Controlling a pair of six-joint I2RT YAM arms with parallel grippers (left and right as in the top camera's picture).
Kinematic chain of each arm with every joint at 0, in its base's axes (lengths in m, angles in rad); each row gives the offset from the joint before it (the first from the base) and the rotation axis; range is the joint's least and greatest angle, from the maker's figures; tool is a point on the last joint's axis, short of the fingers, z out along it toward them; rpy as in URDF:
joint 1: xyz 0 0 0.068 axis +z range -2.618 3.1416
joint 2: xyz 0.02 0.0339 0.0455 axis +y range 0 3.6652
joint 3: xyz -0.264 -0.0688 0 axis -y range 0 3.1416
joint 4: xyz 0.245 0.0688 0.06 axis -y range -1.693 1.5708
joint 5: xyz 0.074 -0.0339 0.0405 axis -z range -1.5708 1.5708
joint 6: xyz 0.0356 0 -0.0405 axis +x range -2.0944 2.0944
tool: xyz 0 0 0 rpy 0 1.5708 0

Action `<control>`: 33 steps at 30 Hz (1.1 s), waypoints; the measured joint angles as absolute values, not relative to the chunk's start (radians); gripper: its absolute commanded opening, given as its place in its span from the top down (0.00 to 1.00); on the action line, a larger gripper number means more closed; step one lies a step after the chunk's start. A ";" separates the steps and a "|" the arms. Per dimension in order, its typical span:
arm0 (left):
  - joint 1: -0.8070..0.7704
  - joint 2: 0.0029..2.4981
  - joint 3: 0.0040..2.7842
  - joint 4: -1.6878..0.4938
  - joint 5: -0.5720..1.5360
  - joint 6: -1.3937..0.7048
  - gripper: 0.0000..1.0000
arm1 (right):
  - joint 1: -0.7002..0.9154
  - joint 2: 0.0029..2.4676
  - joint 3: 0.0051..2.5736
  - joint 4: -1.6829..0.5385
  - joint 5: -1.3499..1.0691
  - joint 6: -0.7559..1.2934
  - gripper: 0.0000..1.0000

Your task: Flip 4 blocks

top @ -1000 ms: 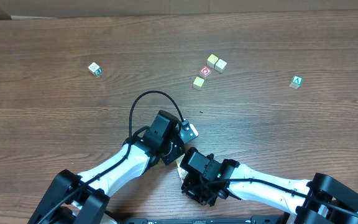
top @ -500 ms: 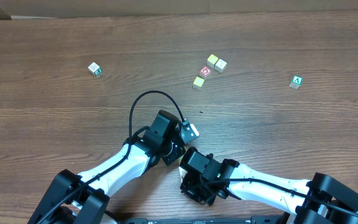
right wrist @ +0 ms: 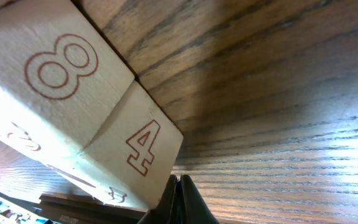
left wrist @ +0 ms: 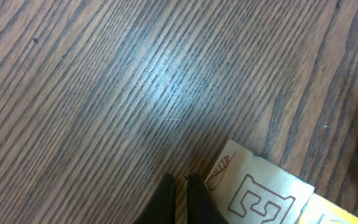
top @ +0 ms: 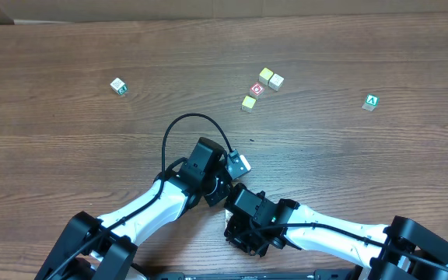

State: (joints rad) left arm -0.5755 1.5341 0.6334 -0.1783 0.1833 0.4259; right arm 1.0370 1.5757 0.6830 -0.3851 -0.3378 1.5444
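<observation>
Noticed, against the overhead frame of a second earlier, a slight creep of the right arm point(top: 317, 225) up and left toward the left arm point(top: 162, 204), and a small rightward shift of the pale square point(top: 241, 164) at the left arm's tip; could not tell from above whether block or part of the rig. Found both arms folded close together near the front of the surface point(top: 68, 155), well apart from the cluster farther up: one block point(top: 265, 75) just beside another block point(top: 276, 81), a third block point(top: 248, 103) lower left, the red-ring cube point(top: 257, 89) between them. Saw one green-marked cube point(top: 118, 86) far left, another green-marked cube point(top: 371, 102) far right.

From the left wrist, saw the left claw point(left wrist: 180, 194) clenched, tips together on nothing, low over bare wood, with a printed pale block point(left wrist: 260, 186) just beside it on the right, seemingly not touching.

From the right wrist, saw the right claw point(right wrist: 178, 198) clenched likewise and empty, a block point(right wrist: 73, 93) showing an 8 and another showing a 4 looming just up-left of the tips; could not tell whether in contact.

Judged the shut tips deliberate: a single blunt point for tipping so small a cube over its edge, not a pinch.
</observation>
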 measured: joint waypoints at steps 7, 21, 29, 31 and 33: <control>-0.575 1.534 0.633 -0.182 0.183 0.426 0.96 | 1.050 1.576 0.683 -0.382 -0.330 1.544 0.96; -0.575 1.534 0.633 -0.186 0.172 0.421 0.96 | 1.051 1.576 0.683 -0.381 -0.328 1.544 0.96; -0.575 1.535 0.633 -0.181 0.164 0.421 0.96 | 1.051 1.576 0.683 -0.378 -0.323 1.544 0.96; -0.575 1.538 0.633 -0.176 0.163 0.421 0.96 | 1.051 1.576 0.683 -0.377 -0.321 1.544 0.96; -0.575 1.542 0.633 -0.169 0.161 0.419 0.96 | 1.051 1.576 0.683 -0.376 -0.316 1.544 0.96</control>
State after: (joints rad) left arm -0.5755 1.5425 0.6327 -0.1692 0.1608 0.4191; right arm 1.0508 1.5757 0.6830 -0.3756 -0.3164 1.5444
